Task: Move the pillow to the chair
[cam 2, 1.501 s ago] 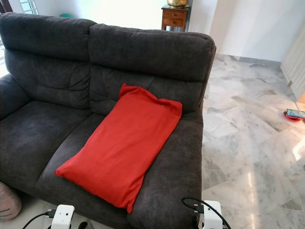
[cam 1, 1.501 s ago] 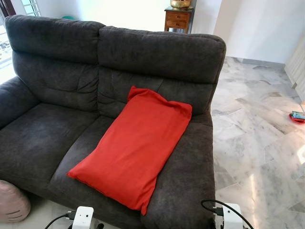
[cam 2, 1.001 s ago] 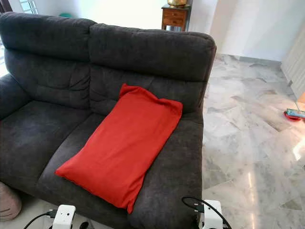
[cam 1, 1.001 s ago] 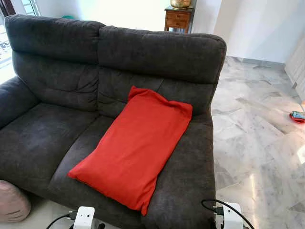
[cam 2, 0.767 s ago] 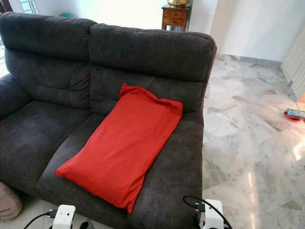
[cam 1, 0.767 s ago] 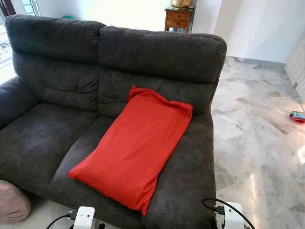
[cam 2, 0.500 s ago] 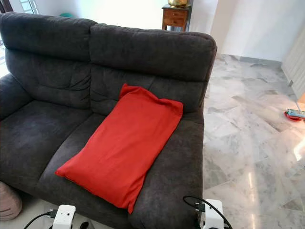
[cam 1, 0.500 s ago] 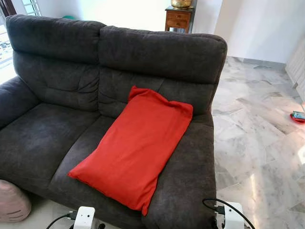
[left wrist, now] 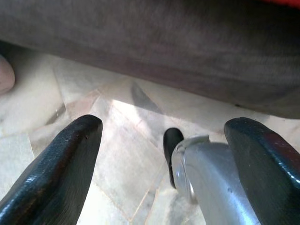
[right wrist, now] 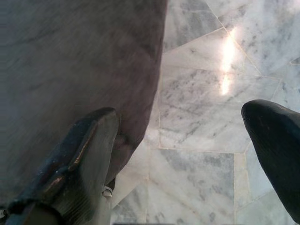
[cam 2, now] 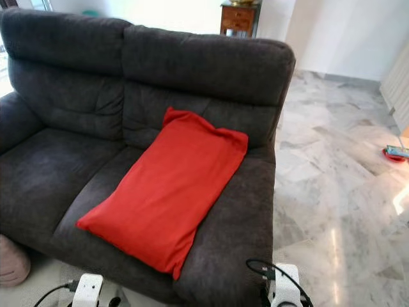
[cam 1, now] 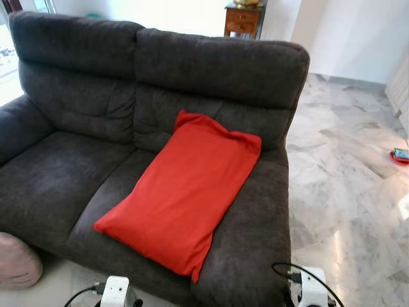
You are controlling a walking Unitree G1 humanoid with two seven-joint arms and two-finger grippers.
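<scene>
A red pillow [cam 1: 183,190] lies slanted on the right seat of a dark grey sofa [cam 1: 211,70], its top corner leaning on the backrest. My left gripper [left wrist: 168,154] hangs low in front of the sofa's base, open, with nothing between its fingers [left wrist: 56,173]. My right gripper [right wrist: 187,150] hangs beside the sofa's right front corner over the marble floor, open and holding nothing. The white wrist units [cam 1: 115,293] of both arms peek in at the bottom edge of the eye views.
Marble floor [cam 1: 345,192] stretches to the right of the sofa. A small wooden cabinet [cam 1: 241,19] stands behind it. A pink cushion-like object [cam 1: 16,262] sits on the floor at the lower left. A small red item [cam 1: 399,155] lies on the floor far right.
The whole view has shifted slightly down and closer to the sofa; the camera moved. The pillow stays where it lay.
</scene>
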